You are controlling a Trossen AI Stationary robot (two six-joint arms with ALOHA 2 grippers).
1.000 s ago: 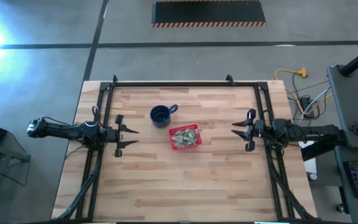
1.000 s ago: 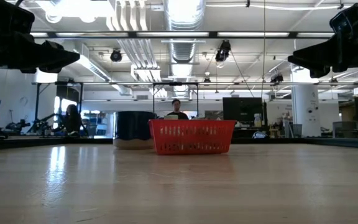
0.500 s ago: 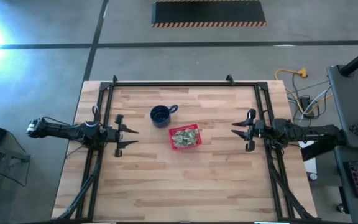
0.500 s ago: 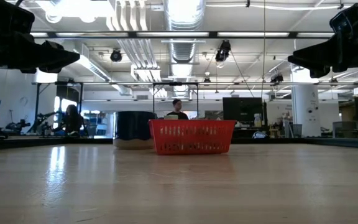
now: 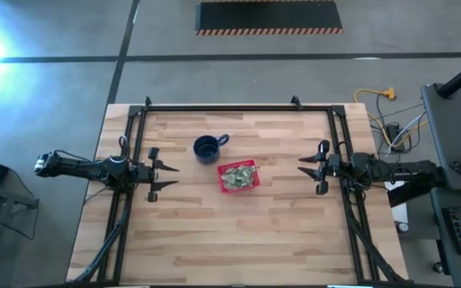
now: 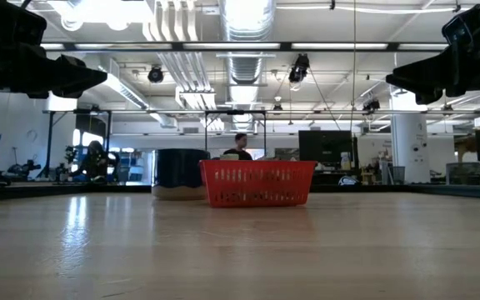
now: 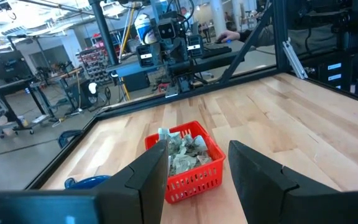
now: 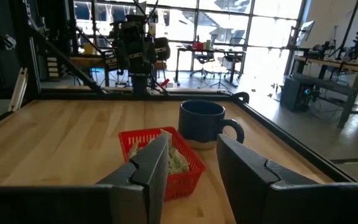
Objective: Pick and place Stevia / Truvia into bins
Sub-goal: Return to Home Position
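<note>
The red latticed basket [image 5: 238, 177] stands near the table's middle, filled with pale green-and-white sachets [image 7: 183, 151]; it also shows in the low view [image 6: 257, 183] and the right wrist view [image 8: 164, 163]. My left gripper [image 5: 166, 177] hovers open above the table's left side, pointing toward the basket. My right gripper [image 5: 307, 170] hovers open above the right side, facing the basket from the opposite direction. Both are well apart from it.
A dark blue mug [image 5: 208, 148] with a handle stands just beyond the basket toward the far-left; it shows too in the right wrist view [image 8: 204, 123]. Black frame rails [image 5: 238, 106] run along the table's left, right and far edges. A person sits in the room behind [image 6: 239, 147].
</note>
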